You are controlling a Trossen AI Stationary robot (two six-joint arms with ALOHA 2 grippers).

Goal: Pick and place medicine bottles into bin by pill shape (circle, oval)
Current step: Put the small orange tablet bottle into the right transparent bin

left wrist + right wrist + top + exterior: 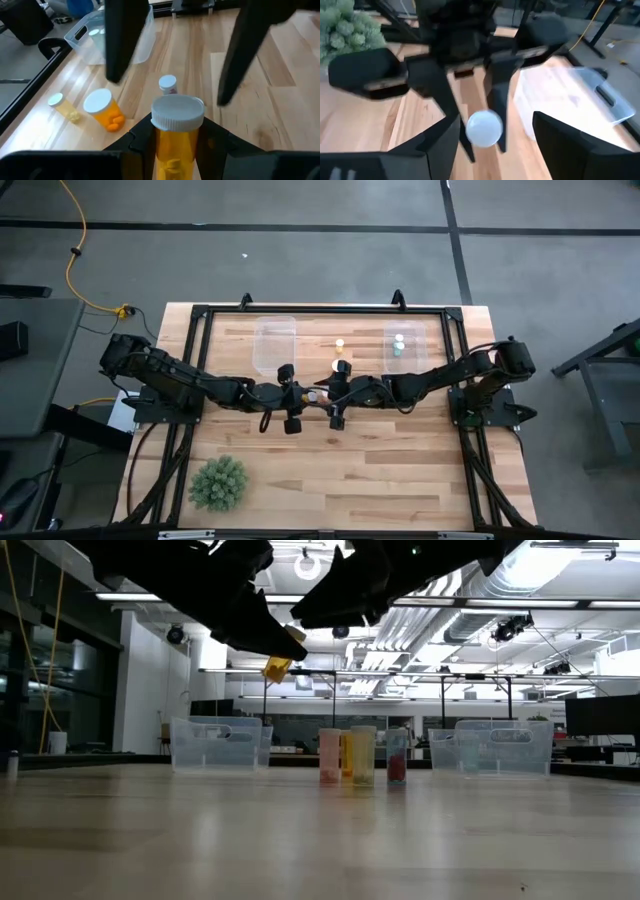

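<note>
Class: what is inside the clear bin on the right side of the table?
In the right bin, two pale white-capped bottles show from above. Their pills cannot be made out, and anything beneath them is covered.

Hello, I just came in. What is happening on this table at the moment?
Two robot arms meet over the middle of the wooden table. The left gripper holds an orange medicine bottle with a white cap, lifted above the table. The right gripper is open right beside it, facing that cap. More small bottles stand between two clear bins; the right bin already has two bottles, and the left bin looks empty.
</note>
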